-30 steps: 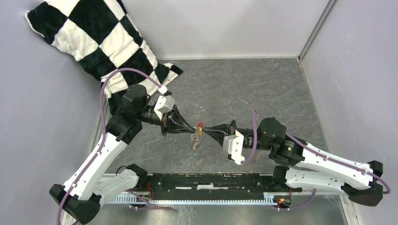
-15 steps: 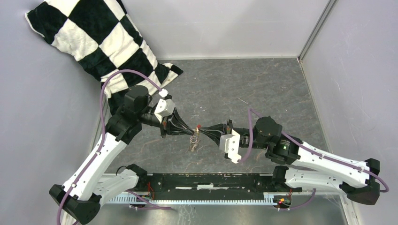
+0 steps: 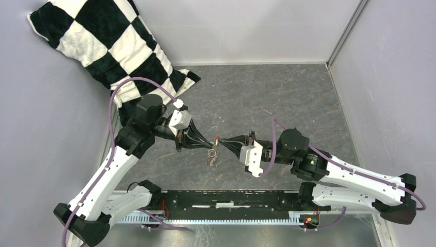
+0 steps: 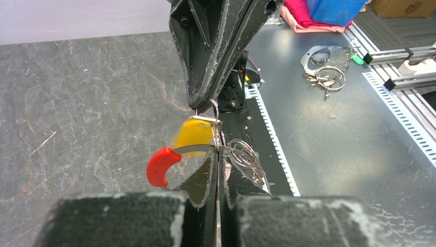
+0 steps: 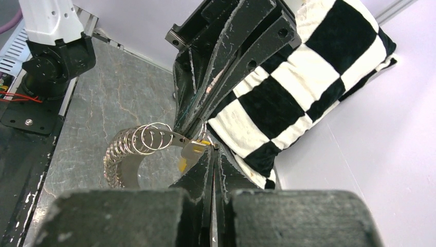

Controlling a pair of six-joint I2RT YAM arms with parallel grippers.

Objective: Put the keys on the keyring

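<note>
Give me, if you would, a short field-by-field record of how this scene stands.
left gripper: shut on the keyring
right gripper: shut, apparently pinching the key
keyring: held above the table, between the two sets of meeting fingertips
red sleeve: on one arc of the keyring
key: yellow head, blurred, right at the keyring
coil of rings: hanging by the keyring
checkered cloth: far left corner, behind the left arm
key threaded: cannot tell
</note>
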